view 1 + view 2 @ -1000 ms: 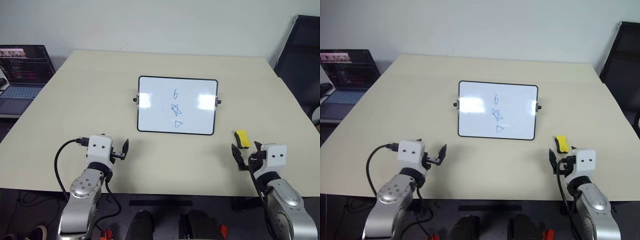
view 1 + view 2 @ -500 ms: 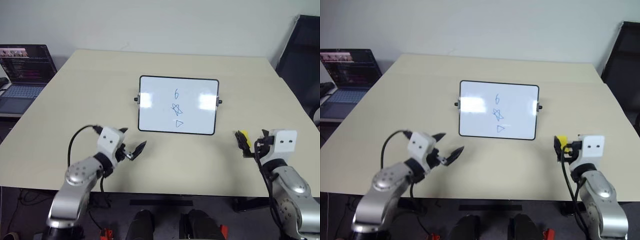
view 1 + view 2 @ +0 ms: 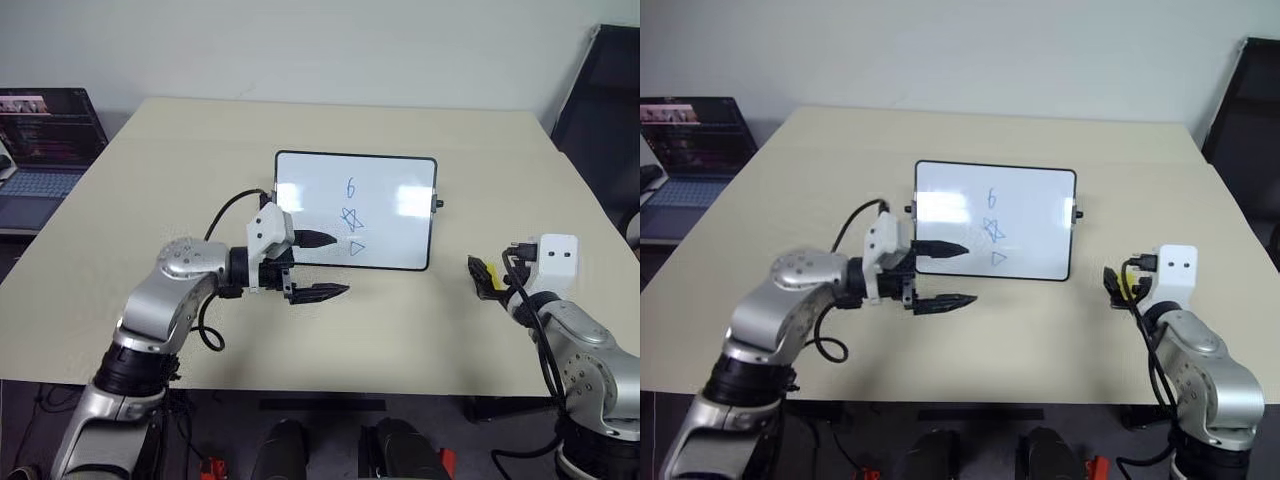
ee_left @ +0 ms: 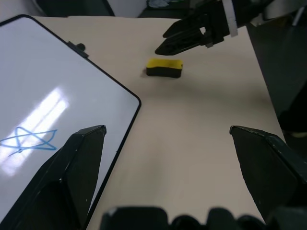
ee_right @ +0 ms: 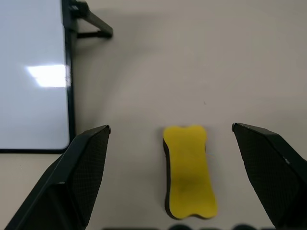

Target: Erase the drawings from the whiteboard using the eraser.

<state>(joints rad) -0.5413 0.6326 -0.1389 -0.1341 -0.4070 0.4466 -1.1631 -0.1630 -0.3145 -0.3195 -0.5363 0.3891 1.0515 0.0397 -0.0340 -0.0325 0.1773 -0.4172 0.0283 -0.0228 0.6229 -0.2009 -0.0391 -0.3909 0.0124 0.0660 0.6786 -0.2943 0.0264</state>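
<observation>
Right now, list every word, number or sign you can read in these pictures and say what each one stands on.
"6": a blue hand-drawn figure at the top of the drawings on the whiteboard; below it come a star and a small triangle, sketches rather than text.
Lines of text on the laptop screen at the far left: too small to read.
The eraser: no label visible.

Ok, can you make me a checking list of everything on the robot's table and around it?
Surface: beige table, flat.
Job's things: whiteboard at mid-table with the drawings unerased, a squiggle, star and triangle in blue; yellow eraser lying on the table, right of the board.
Clutter: nothing seen.
Grippers: left gripper open by the board's near edge, empty; right gripper open over the eraser, not gripping.
Cables: black cable looping off the left wrist.
Surroundings: laptop left, dark chair right.
</observation>
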